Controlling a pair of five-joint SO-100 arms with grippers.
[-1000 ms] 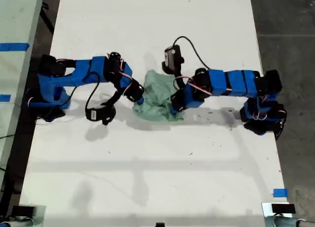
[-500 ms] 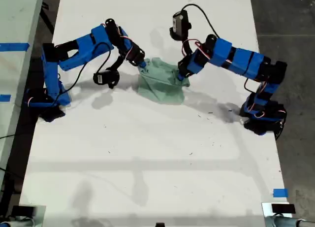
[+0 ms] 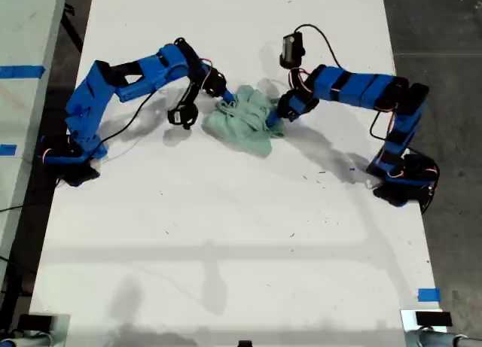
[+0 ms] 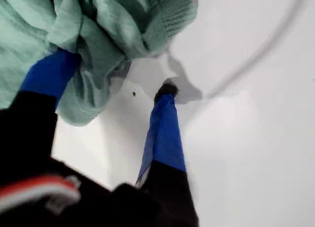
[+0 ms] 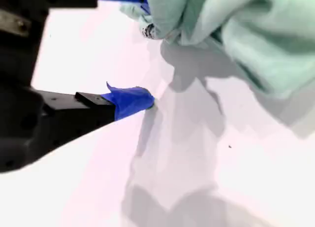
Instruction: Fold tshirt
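Both my first gripper [image 4: 108,86] and my second gripper [image 5: 147,64] gape wide, clamping nothing, one finger of each nudged into the crumpled mint-green cotton tshirt [image 3: 245,125] bunched on the white table [image 3: 226,249]. Closing here would likely pinch several layers, dragging the wad tighter rather than spreading it.

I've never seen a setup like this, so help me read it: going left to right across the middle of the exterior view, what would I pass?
A blue arm → the crumpled mint tshirt → another blue arm, all on the white table; near the exterior view's bottom right corner, a blue tape mark.
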